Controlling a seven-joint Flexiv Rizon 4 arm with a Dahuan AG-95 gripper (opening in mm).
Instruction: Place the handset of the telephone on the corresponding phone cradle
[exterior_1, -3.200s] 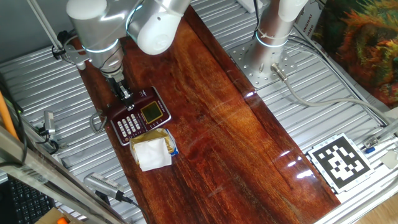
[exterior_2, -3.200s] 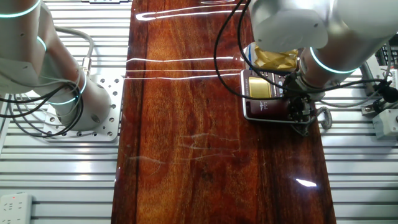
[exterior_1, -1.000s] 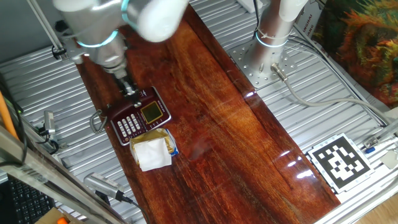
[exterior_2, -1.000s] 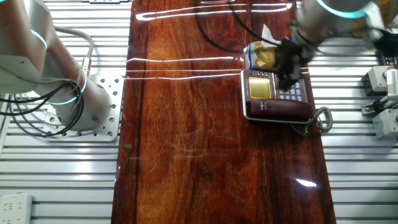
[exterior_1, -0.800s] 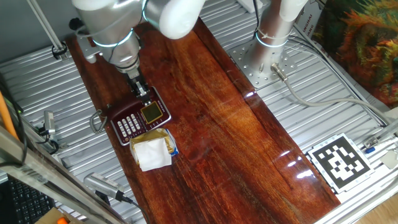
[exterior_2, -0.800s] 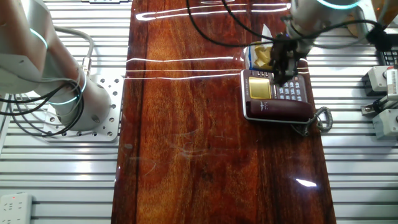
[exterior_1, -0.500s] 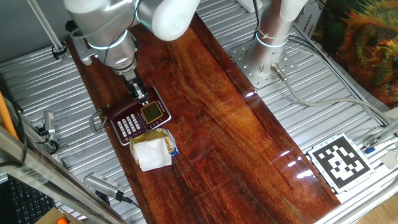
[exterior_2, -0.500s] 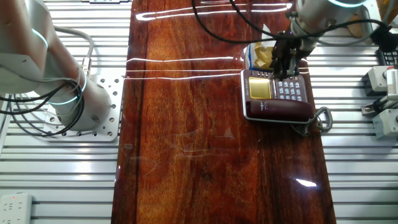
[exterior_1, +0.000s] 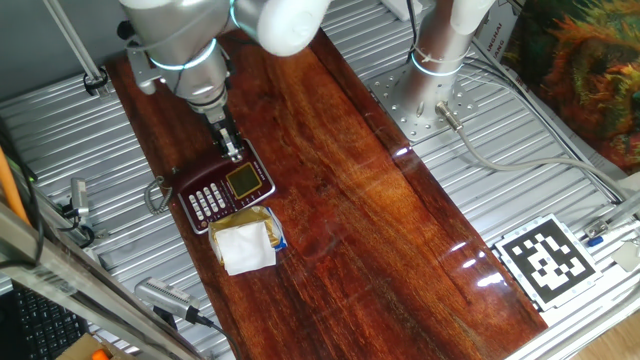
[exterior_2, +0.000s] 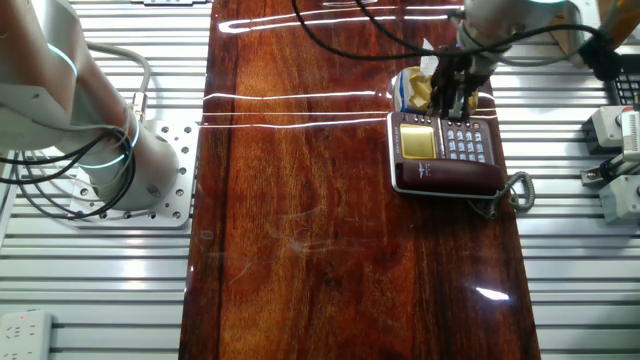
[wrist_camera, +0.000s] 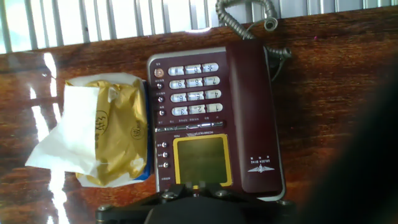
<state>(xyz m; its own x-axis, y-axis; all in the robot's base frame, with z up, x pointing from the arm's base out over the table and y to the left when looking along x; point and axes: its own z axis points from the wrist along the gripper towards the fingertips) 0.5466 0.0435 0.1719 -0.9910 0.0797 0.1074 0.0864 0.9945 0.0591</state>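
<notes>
From where I'm sitting the handset (wrist_camera: 252, 112) looks seated in the phone cradle (wrist_camera: 266, 71) already, lying flat along the side of the phone (exterior_2: 445, 152) that's farthest from the paper packet, coiled cord (wrist_camera: 245, 18) spilling off onto the metal slats. The gripper (exterior_1: 231, 148) hangs above the display end of the phone, holding nothing as far as I can see, but whether the fingers are spread or closed I honestly can't tell; the hand view only shows a dark bit of them at the bottom. My worry is pulling away too low and clipping the phone, or bumping the paper packet (wrist_camera: 99, 130) sitting right up against the keypad side. That glossy wooden worktop (exterior_2: 300, 220) probably lets the phone slide easily. Ribbed aluminium around it, cables, a second arm base (exterior_1: 440, 50) near the far corner.
</notes>
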